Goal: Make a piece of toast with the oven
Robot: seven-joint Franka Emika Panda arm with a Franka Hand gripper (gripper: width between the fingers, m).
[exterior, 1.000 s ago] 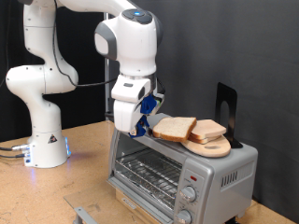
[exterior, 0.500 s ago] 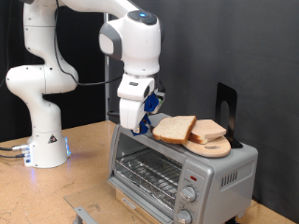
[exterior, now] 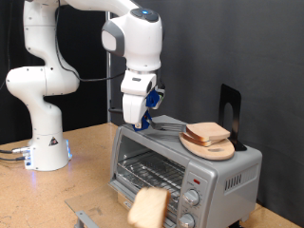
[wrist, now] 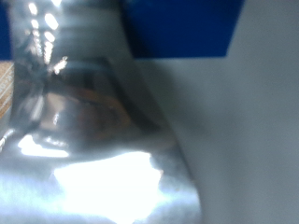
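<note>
The oven (exterior: 204, 169) is a silver toaster oven in the middle of the exterior view, with its wire rack showing. My gripper (exterior: 140, 122) hangs just above the oven's top at the end towards the exterior view's left, and a metal spatula is held between its fingers. The piece of toast (exterior: 149, 206) is a blurred pale slice in mid-air in front of the oven, near the exterior view's bottom. The wrist view shows only blurred shiny metal (wrist: 93, 159) and a blue part, with no bread.
A round wooden board (exterior: 214, 148) with other bread slices (exterior: 207, 134) sits on the oven top towards the exterior view's right. A black stand (exterior: 229, 106) rises behind it. The oven's knobs (exterior: 193, 198) face front. A wooden table (exterior: 57, 195) carries everything.
The slice that lay on the oven top beside the board is gone from there and now shows falling in front of the oven. My gripper shifted slightly at about the same height.
</note>
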